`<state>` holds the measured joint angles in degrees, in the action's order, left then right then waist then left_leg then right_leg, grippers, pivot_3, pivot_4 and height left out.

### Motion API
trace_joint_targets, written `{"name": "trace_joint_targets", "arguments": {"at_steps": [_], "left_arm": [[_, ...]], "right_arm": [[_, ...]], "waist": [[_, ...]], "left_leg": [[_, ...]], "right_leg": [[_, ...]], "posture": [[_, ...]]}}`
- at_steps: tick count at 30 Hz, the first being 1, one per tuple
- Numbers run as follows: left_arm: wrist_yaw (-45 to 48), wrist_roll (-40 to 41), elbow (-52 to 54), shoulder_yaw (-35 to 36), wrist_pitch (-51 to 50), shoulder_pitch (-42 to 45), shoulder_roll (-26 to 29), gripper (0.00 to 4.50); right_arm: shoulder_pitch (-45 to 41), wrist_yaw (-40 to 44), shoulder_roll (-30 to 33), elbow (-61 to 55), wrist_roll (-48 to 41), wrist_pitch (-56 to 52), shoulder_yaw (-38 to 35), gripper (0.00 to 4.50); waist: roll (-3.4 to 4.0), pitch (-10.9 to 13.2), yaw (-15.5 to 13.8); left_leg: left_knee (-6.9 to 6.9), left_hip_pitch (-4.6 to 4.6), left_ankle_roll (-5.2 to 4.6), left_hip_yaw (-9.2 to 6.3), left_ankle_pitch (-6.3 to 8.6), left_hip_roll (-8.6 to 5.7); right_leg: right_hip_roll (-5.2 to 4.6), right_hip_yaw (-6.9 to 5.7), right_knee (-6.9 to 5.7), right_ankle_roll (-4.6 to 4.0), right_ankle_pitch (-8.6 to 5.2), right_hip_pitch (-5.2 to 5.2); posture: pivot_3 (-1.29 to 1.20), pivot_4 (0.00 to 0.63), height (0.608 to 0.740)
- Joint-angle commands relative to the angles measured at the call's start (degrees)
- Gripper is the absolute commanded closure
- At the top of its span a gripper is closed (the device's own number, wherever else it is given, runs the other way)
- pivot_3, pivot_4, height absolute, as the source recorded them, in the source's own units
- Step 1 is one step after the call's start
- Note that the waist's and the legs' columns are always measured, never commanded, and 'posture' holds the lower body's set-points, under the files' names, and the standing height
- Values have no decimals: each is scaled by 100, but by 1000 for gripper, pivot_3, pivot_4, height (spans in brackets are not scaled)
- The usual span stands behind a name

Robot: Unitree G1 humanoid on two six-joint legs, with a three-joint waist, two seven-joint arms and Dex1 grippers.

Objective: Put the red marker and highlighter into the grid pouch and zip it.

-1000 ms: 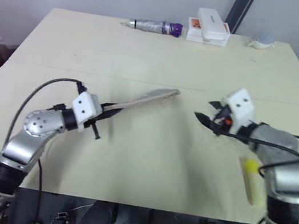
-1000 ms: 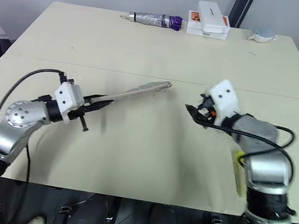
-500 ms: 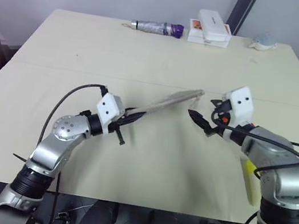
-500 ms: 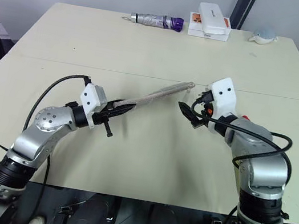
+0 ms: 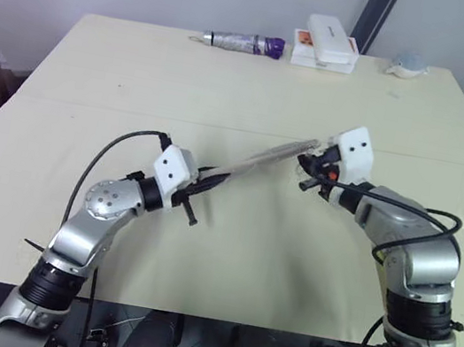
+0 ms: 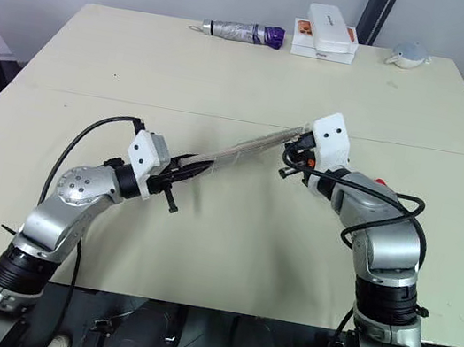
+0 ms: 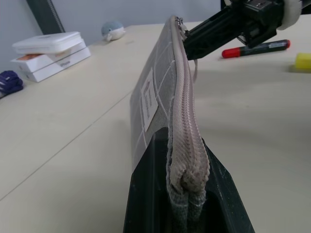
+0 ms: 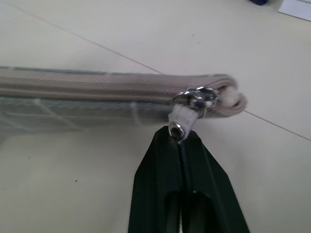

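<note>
In the head views, mid-frame, the left gripper [image 5: 203,182] clamps one end of the grid pouch [image 5: 262,157], held off the table [image 5: 256,88], while the right gripper [image 6: 293,159], open a moment ago, has closed at the far end. The left wrist view shows the zipper [image 7: 184,102] closed, the red marker [image 7: 256,48] and highlighter [image 7: 303,60] upper right on the table. The right wrist view, centre, shows those fingers pinching the cord pull [image 8: 183,119], so unzipping likely comes next
</note>
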<state>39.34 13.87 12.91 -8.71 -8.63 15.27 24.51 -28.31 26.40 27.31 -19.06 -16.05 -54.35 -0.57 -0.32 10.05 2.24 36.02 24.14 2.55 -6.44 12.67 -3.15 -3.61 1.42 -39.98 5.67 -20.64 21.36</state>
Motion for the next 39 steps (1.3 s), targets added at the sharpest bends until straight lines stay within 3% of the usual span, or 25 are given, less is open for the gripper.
{"name": "trace_joint_targets", "arguments": {"at_steps": [1, 8, 14, 26, 29, 34, 36, 39], "left_arm": [[-116, -148, 171, 2, 105, 64, -75, 4500], [-320, -466, -2, -165, 95, 244, -345, 4500], [-294, -573, -85, -279, 81, 303, -472, 4500], [-771, -981, -469, -183, 133, 545, -841, 4500], [-765, -1023, -476, -199, 182, 544, -873, 4500], [-735, -1028, -521, -158, 254, 547, -848, 4500], [-637, -1100, -636, -201, 441, 566, -740, 4500], [-465, -1228, -853, -341, 780, 606, -625, 4500]], "right_arm": [[-166, 77, 95, -377, 11, -5, 298, 4469], [-356, 706, 519, -1505, -122, -132, 1551, 4469], [-862, 785, 39, -1619, -215, -334, 2230, 4469], [-981, 1276, 97, -1419, -287, -67, 2230, 4469], [-890, 1358, 214, -1505, -504, -297, 1890, 3595], [-491, 1386, 999, -1803, -692, -595, 903, 992], [-211, 1298, 1563, -1790, -671, -1098, 174, 59], [393, 1218, 2324, -1631, -578, -1531, -818, 59]], "waist": [[0, 0, 0], [0, 0, 2], [-1, 0, 9], [-2, 1, -86], [-2, 1, -115], [-3, 1, -175], [-3, 1, -178], [-3, 1, -206]], "left_leg": [[0, 0, 0, 0, 0, 0], [0, 1, 0, -3, 0, 0], [1, 1, 0, -8, 0, 0], [1, 5, 0, -7, 0, -5], [2, 5, 0, -6, 0, -5], [9, 17, -3, -11, 2, -8], [10, 19, -4, -10, 2, -9], [6, 24, -7, -11, 4, -9]], "right_leg": [[0, 0, 0, 0, 0, 0], [0, -3, 2, 0, 0, 0], [0, -4, 3, 0, 0, 0], [-4, -7, 10, 1, 0, 1], [-3, -8, 10, 1, 0, 0], [-4, -14, 25, 3, 1, -4], [-5, -14, 32, 9, 5, -5], [-6, -15, 43, 9, 5, -6]], "posture": [[0, 150, 740], [0, 150, 740], [0, 150, 740], [0, 150, 740], [0, 150, 740], [0, 150, 740], [0, 150, 740], [0, 150, 740]]}}
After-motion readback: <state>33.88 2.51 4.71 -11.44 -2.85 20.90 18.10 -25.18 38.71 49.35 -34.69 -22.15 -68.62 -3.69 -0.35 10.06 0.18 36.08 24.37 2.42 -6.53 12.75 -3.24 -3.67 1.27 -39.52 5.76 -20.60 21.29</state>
